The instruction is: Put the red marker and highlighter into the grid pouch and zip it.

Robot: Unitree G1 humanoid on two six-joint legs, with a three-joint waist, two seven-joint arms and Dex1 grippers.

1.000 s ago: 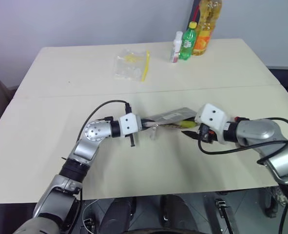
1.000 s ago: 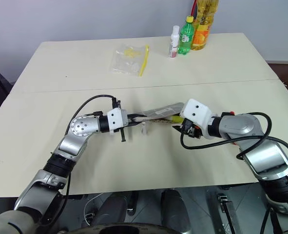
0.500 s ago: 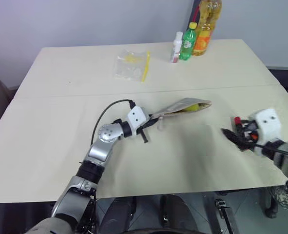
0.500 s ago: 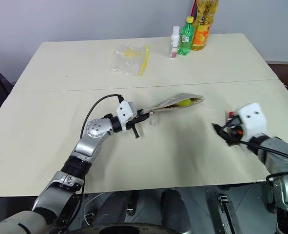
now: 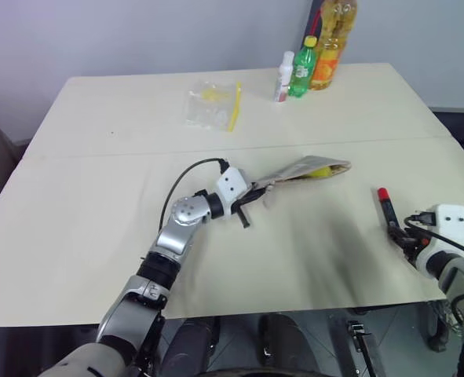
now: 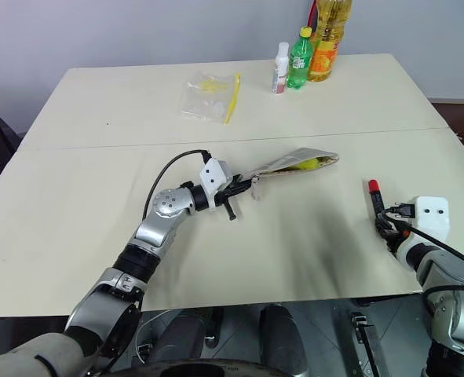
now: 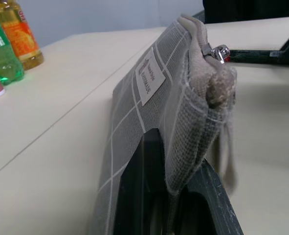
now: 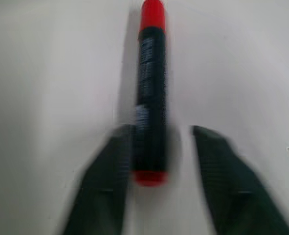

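Grid pouch (image 5: 306, 170) first: you have it lifted off the desk (image 5: 82, 212) by one end, stretching out level toward the right with its far end open, and the highlighter (image 5: 319, 171) shows as a yellow patch inside that mouth. Your left tool (image 5: 253, 197) is pressed shut on the pouch's near end — in the left wrist view the grey gridded fabric (image 7: 149, 127) is bunched between the two black fingers (image 7: 134, 196), the white label facing out and the metal zipper pull (image 7: 217, 50) with its cord hanging near the top edge. The red marker (image 5: 386, 207) lies flat on the desk well to the right of the pouch, red cap pointing away from you. Your right tool (image 5: 400, 236) sits at the marker's near end; in the right wrist view its fingers (image 8: 102, 186) are spread to either side of the black barrel (image 8: 150, 98), one looks to be right against it and the other stands clear — blur keeps you from telling whether there is any real contact. Farther back on the desk a clear plastic bag with a yellow strip (image 5: 212, 105) lies flat, and at the far edge stand a small white bottle (image 5: 283, 75), a green bottle (image 5: 302, 66) and a tall orange one (image 5: 331, 41).
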